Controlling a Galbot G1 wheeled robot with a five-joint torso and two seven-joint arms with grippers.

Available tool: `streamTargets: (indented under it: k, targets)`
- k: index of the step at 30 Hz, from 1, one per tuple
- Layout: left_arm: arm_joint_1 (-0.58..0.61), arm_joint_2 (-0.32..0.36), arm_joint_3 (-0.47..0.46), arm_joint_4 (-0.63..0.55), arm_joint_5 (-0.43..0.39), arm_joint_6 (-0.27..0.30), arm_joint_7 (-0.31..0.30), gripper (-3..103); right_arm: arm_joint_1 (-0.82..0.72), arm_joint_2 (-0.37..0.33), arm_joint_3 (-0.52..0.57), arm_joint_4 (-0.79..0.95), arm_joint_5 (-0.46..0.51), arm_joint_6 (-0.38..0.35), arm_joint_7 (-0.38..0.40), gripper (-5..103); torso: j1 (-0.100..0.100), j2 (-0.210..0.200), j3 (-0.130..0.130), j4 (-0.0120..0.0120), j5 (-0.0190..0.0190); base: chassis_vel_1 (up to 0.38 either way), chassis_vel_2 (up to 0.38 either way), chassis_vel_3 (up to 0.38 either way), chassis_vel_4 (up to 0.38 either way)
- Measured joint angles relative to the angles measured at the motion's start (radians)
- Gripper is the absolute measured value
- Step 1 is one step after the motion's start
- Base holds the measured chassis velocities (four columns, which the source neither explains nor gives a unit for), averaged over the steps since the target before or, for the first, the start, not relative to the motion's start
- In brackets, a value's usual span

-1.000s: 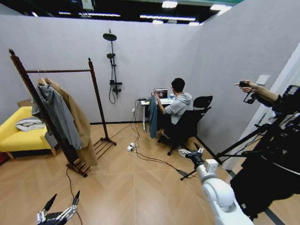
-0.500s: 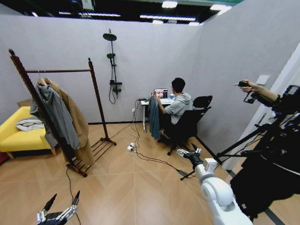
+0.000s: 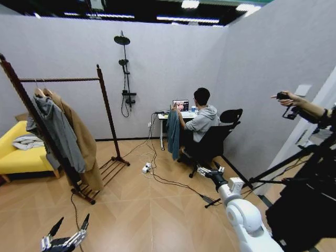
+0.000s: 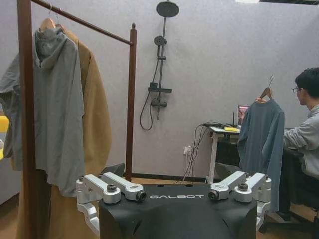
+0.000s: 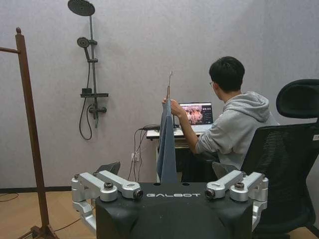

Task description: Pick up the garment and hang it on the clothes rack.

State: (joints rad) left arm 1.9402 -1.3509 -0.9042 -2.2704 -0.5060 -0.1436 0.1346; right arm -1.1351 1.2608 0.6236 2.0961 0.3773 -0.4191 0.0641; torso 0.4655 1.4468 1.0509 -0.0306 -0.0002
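The garment [image 3: 172, 134], a long dark teal jacket on a hanger, hangs beside the desk at the back, held up by the seated person's hand. It also appears as the garment [image 4: 261, 144] and edge-on as the garment [image 5: 167, 144]. The clothes rack [image 3: 104, 105], dark reddish-brown wood with a twisted crossbar, stands at the left; one post of the rack [image 4: 130, 99] and the rack [image 5: 30, 129] show from the wrists. My left gripper [image 3: 69, 227] hangs open low at the left. My right gripper [image 3: 211, 170] is open, out toward the chair, well short of the garment.
A grey hooded jacket [image 3: 55, 131] and a tan long coat [image 3: 83, 144] hang on the rack. A yellow sofa [image 3: 16, 157] stands far left. Cables [image 3: 168, 181] cross the wooden floor. An office chair [image 3: 212, 142] and a tripod [image 3: 283, 168] crowd the right side.
In the head picture the rack has slid a little to the left and the chair a little to the right, so the camera has moved forward. Both grippers keep their places and stay open. The garment still hangs by the desk.
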Motion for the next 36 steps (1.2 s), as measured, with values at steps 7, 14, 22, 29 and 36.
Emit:
streamTargets:
  k: [7,14,22,29,36]
  targets:
    - [0.0,0.0,0.0,0.0,0.0,0.0,0.0,100,0.001,-0.002,0.0,0.003,0.003,0.0,0.0,100,0.0,0.0,0.0,0.0002,0.0004,-0.287,0.266,0.295,-0.273]
    - [0.0,0.0,0.0,0.0,0.0,0.0,0.0,100,-0.005,-0.002,0.001,0.006,0.002,0.001,0.0,100,0.0,0.0,0.0,0.0,-0.0001,-0.35,0.349,0.357,-0.364]
    - [0.0,0.0,0.0,0.0,0.0,0.0,0.0,100,-0.006,-0.005,0.001,0.008,0.003,0.002,-0.001,100,0.0,0.0,0.0,0.0001,0.0005,-0.364,0.374,0.372,-0.36]
    - [0.0,0.0,0.0,0.0,0.0,0.0,0.0,100,-0.003,-0.011,0.001,0.014,0.006,0.006,0.0,100,0.0,0.0,0.0,0.0002,-0.0005,-0.35,0.334,0.35,-0.357]
    - [0.0,0.0,0.0,0.0,0.0,0.0,0.0,100,0.015,-0.03,0.01,0.024,0.018,-0.001,0.016,100,0.0,0.0,0.0,0.0,0.0005,-0.346,0.359,0.344,-0.357]
